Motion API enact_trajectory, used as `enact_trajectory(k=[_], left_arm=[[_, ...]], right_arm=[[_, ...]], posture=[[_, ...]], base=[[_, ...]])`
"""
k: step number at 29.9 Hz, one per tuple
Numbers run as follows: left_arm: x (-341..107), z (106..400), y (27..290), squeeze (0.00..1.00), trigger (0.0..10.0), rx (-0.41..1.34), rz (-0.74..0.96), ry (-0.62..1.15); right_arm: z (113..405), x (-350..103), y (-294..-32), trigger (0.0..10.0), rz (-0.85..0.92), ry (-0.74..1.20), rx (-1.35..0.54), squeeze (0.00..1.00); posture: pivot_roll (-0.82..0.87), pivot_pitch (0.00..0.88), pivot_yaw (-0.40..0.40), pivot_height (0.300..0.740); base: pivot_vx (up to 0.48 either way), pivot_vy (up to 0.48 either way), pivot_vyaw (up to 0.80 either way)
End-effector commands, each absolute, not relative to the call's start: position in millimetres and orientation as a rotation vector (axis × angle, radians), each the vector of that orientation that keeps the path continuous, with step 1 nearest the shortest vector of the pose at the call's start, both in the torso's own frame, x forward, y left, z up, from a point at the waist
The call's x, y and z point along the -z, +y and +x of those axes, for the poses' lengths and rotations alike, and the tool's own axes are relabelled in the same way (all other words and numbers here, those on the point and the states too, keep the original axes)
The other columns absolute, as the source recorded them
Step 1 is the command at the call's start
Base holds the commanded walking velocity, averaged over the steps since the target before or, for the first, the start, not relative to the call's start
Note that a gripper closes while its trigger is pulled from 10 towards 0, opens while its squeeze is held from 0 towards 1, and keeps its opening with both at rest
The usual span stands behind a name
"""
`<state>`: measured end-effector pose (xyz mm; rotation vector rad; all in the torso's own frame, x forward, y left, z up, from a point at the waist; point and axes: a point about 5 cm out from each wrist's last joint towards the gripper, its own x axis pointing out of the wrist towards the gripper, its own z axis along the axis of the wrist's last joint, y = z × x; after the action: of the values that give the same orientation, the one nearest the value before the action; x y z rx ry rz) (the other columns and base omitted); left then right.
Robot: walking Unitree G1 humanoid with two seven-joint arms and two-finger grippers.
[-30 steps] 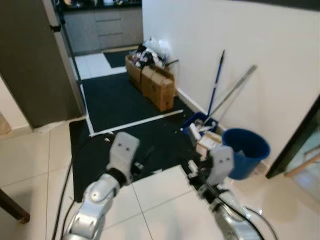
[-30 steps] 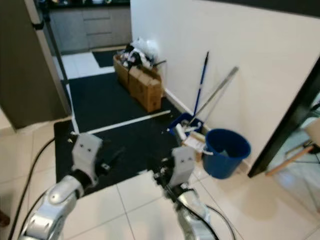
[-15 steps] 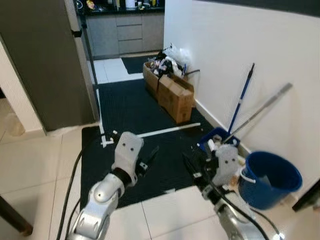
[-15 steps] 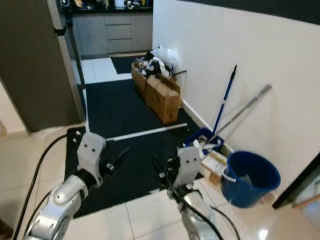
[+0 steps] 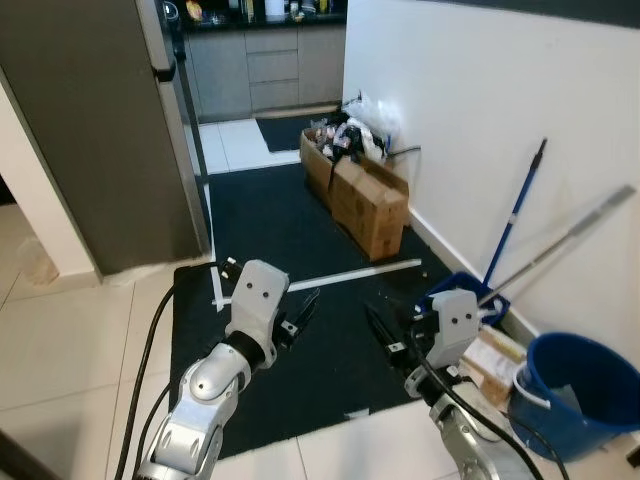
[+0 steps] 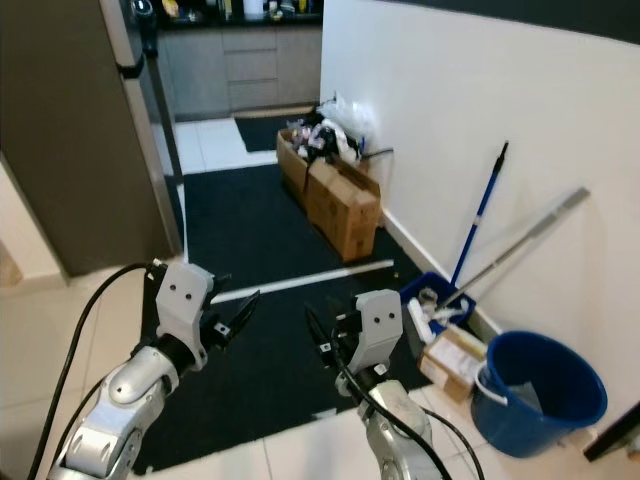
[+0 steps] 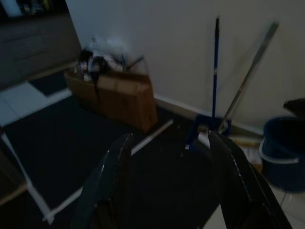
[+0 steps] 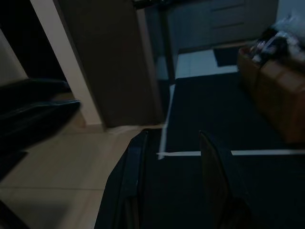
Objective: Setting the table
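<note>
Left eye view, read from its left edge: a tall dark panel (image 5: pixel 90 130) fills the upper left, and a black cable (image 5: pixel 140 370) trails over pale floor tiles (image 5: pixel 60 340) at lower left. The left hand (image 5: pixel 298 315) sits low and left of centre, its two black fingers spread wide and holding nothing; the left wrist view confirms the gap between them. Just right of centre the right hand (image 5: pixel 385 338) is likewise spread and empty, as the right wrist view shows.

Both hands hang above a black mat (image 5: pixel 280 230) crossed by a white strip (image 5: pixel 330 278). No table, plate or cutlery can be made out, so which way the task's things lie from either hand cannot be told, nor which arm is nearer. Probably the robot is in transit; the kitchen cabinets (image 5: pixel 260 55) at top centre seem the likeliest source.

Right of centre, cardboard boxes (image 5: pixel 368 200) stuffed with clutter stand against the white wall (image 5: pixel 480 100). Further right a blue-handled mop (image 5: pixel 515 215) leans on that wall, and a blue bucket (image 5: pixel 580 390) stands at lower right.
</note>
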<state>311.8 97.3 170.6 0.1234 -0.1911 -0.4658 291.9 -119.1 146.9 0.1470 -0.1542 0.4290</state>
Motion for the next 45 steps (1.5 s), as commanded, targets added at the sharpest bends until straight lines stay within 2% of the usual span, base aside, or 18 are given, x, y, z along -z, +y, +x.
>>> enact_trajectory(k=[1,9,20,36,45], left_arm=[[-167,312,98,0.00,10.0,0.463,0.126,-0.174],[-164,312,99,0.00,10.0,0.446,0.107,-0.143],[-160,313,100,0.00,10.0,0.439,0.078,-0.081],[-138,309,114,0.00,10.0,0.376,0.102,0.045],[-137,310,115,0.00,10.0,0.368,0.106,0.051]], right_arm=[[291,-144,-119,10.0,0.154,-0.141,-0.436,0.00],[290,-144,-119,10.0,0.155,-0.141,-0.436,0.00],[290,-144,-118,10.0,0.148,-0.142,-0.444,0.00],[289,-144,-119,10.0,0.167,-0.141,-0.434,0.00],[293,-146,-125,10.0,0.161,-0.144,-0.394,0.00]], posture=[[-0.04,0.019,0.108,0.740],[-0.04,0.019,0.108,0.740],[-0.04,0.024,0.109,0.740],[-0.03,0.031,0.113,0.740],[-0.04,0.030,0.115,0.740]], base=[[0.461,0.000,0.00],[0.410,0.000,0.00],[0.000,0.000,0.00],[0.000,0.000,0.74],[0.000,0.000,0.80]])
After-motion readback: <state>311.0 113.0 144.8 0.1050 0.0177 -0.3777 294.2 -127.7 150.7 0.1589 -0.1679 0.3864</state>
